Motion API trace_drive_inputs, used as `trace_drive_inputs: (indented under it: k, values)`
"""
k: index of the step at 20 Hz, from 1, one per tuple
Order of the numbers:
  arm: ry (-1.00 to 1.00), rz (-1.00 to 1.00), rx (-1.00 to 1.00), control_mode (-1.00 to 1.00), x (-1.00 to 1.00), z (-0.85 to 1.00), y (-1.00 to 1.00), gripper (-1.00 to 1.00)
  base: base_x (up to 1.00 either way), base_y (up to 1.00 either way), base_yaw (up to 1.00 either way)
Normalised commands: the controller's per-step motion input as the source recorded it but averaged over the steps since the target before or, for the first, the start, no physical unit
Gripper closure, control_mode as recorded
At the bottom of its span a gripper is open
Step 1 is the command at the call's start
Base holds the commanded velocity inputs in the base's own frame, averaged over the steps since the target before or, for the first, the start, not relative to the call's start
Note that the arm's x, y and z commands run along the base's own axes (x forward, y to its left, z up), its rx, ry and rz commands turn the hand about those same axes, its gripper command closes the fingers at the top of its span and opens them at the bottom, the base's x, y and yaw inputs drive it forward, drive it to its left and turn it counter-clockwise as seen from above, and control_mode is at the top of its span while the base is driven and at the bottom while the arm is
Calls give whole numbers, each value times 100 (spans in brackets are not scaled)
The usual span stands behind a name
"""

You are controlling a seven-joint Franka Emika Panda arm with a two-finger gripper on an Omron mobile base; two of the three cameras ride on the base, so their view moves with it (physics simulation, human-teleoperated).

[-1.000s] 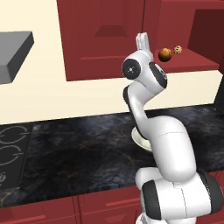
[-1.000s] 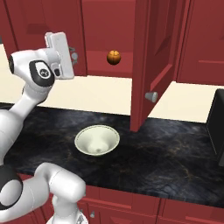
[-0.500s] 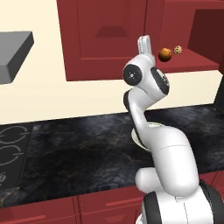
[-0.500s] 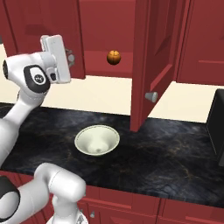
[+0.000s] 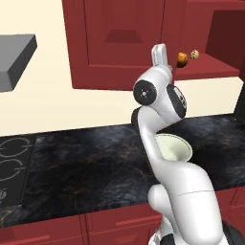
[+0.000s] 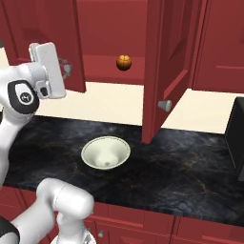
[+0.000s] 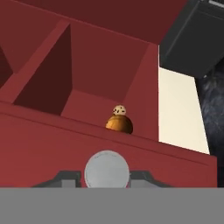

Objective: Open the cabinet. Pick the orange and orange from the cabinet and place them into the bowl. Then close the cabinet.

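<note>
Black marbled counter [image 6: 190, 171] under the dark red cabinet [image 6: 109, 28], both doors swung open, cream bowl [image 6: 106, 153] on the counter below. On the cabinet shelf I log one orange [image 6: 124, 62] with a tan speckled ball [image 5: 194, 54] just beside it. My gripper [image 7: 107, 174] is closed on the left door's round grey knob [image 7: 106, 169].

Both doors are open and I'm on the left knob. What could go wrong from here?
The jaws are shut on the left door's knob; backing off without releasing could wrench it.
The speckled ball sits right by the orange; a grasp could nudge or catch it.
The right door juts over the counter near the bowl; the arm may clip it.
</note>
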Motion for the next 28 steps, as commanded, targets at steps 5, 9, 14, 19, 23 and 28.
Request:
trace_drive_inputs:
  k: [5, 9, 14, 19, 23, 28]
  values:
    - [-1, 0, 0, -100, -68, 0, 61, 100, 0, 0, 0]
    - [-1, 0, 0, -100, -67, 0, 64, 100, 0, 0, 0]
    - [-3, 0, 0, -100, -65, 0, 63, 100, 0, 0, 0]
    - [-3, 0, 0, -100, -55, 0, 58, 100, 0, 0, 0]
    - [0, -2, 0, -100, -22, 0, 41, 100, 0, 0, 0]
    - [0, -1, 0, -100, -5, 0, 5, -100, 0, 0, 0]
